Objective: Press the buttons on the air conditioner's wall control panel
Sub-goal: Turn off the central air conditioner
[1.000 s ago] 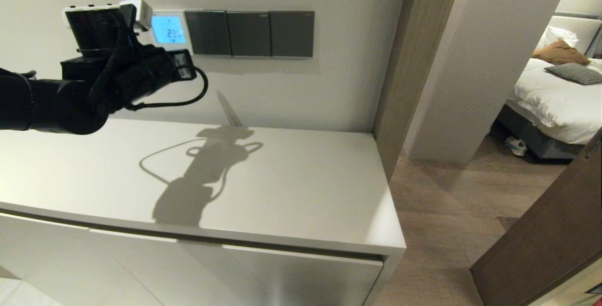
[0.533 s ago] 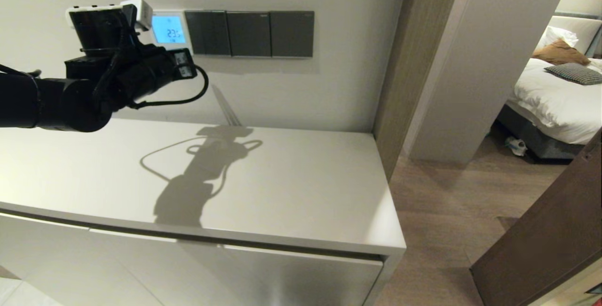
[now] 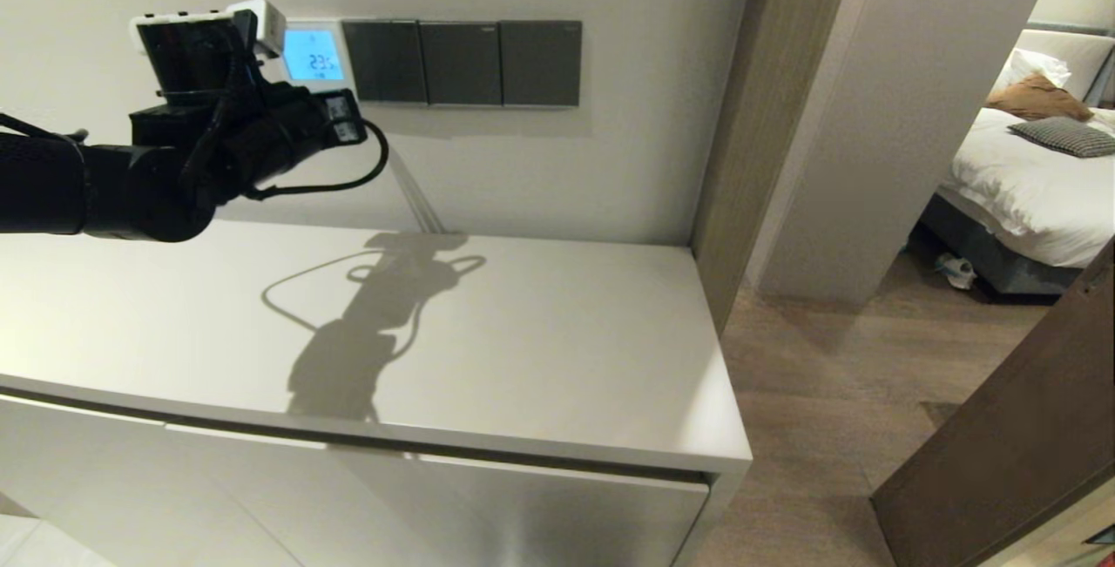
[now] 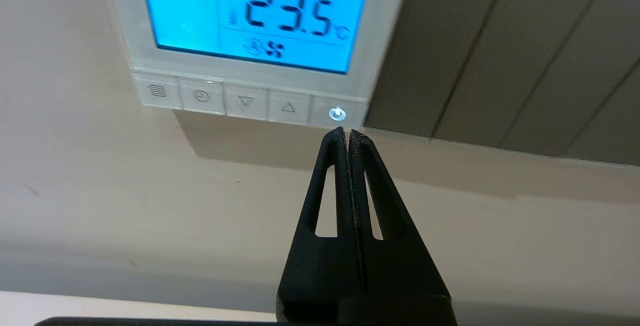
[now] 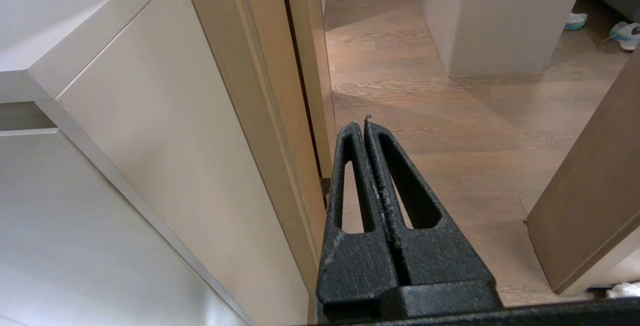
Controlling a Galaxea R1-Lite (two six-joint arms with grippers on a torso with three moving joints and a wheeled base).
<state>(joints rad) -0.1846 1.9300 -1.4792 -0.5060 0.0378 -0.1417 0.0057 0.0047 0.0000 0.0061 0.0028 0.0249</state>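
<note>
Alignment between fingertip and button was the governing relation at this moment. The left gripper [image 4: 348,133] had its two fingers pressed together into a single point, holding nothing, and was aimed at the wall. The power button [image 4: 337,113] lay just beyond and slightly above that point, a little to the side nearer the other buttons; whether the tip touched the wall or stood a little off it could not be told. The button row ran crosswise to the gripper's long axis, so a short advance up and forward would, in the inspector's judgement, bring the tip onto the power button rather than its neighbour.

The control panel [image 3: 311,54] was mounted on the wall above the cabinet top [image 3: 540,349], immediately ahead of the left gripper [image 3: 327,105] and beside a row of dark switch plates [image 3: 462,62]. Its screen [image 4: 255,13] was lit blue and read 23.5 with a fan symbol beneath. Below the screen sat five pale buttons in one line: a menu key [image 4: 157,90], a clock key [image 4: 201,96], a down arrow [image 4: 245,101], an up arrow [image 4: 288,107], and the power button, whose symbol glowed white.

The right gripper [image 5: 366,126] was well apart from the panel, low beside the cabinet's end and pointed nearly level, fingers likewise closed together and empty. The left arm was plainly the nearer.
</note>
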